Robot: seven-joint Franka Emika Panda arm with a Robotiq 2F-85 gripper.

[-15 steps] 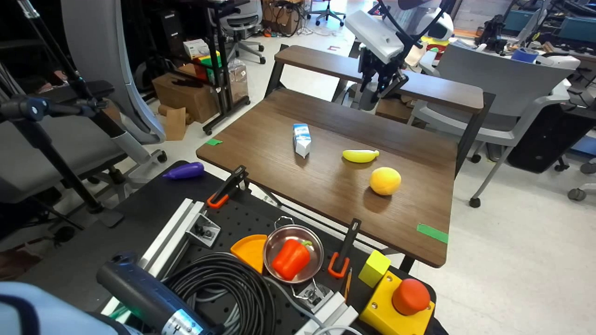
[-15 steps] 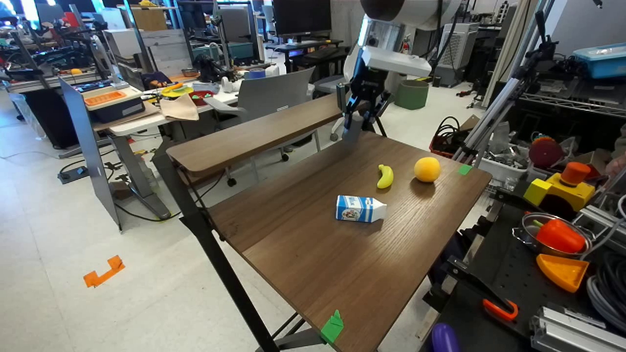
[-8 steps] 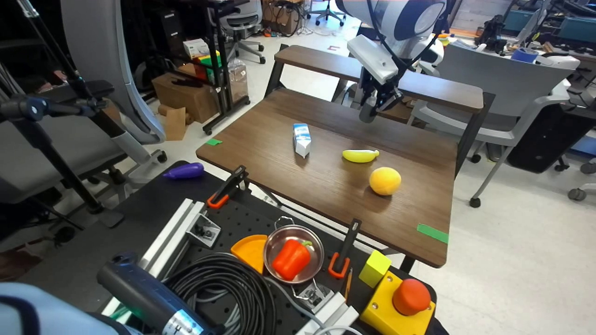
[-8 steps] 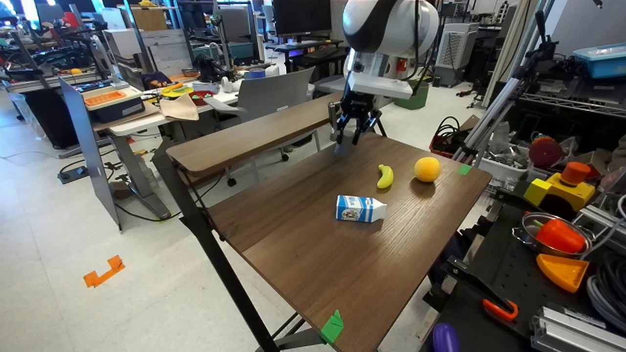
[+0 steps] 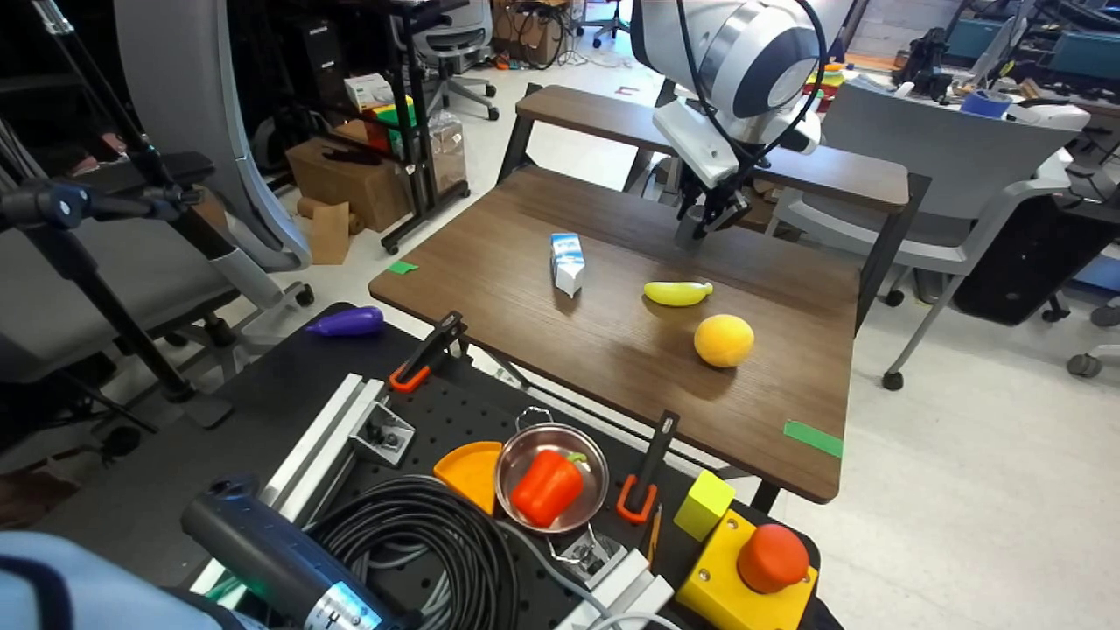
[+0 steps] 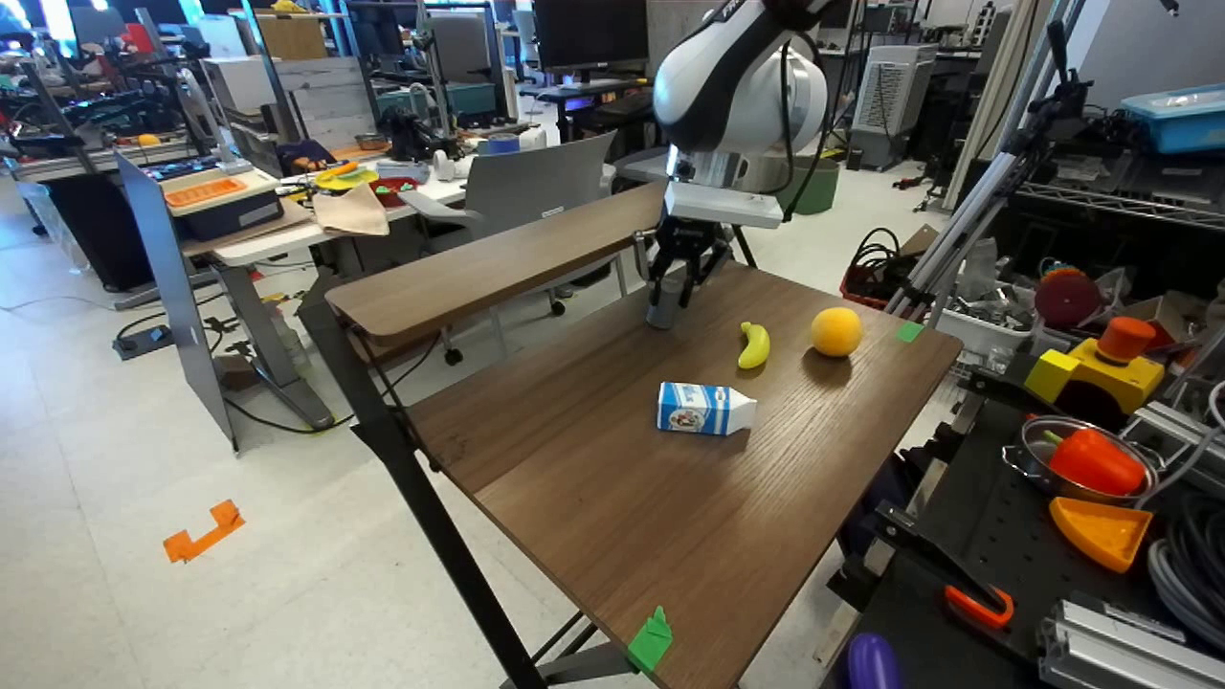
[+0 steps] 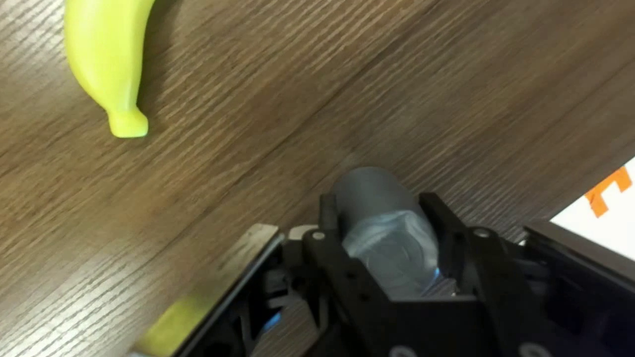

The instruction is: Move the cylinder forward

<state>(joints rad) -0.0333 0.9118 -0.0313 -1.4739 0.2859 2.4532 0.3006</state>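
The cylinder is grey with a pale wrapped, translucent-looking end. It shows in the wrist view (image 7: pixel 369 193) and in both exterior views (image 5: pixel 688 234) (image 6: pixel 659 314). My gripper (image 7: pixel 379 202) is shut on it, one finger on each side. In both exterior views the gripper (image 5: pixel 703 217) (image 6: pixel 678 287) holds it over the back part of the brown table (image 5: pixel 604 341), near the raised shelf, pointing down and slightly tilted. I cannot tell whether its lower end touches the table. The fingers hide part of its sides.
A yellow banana (image 5: pixel 677 293) lies in front of the gripper, with an orange-yellow ball (image 5: pixel 724 340) beyond it. A blue-white milk carton (image 6: pixel 705 409) lies on its side. A raised wooden shelf (image 6: pixel 517 258) runs along the table's back edge, close to the arm.
My gripper has come down with the cylinder in it, from about shelf height to just over or at the tabletop. The banana, ball and carton have not moved.
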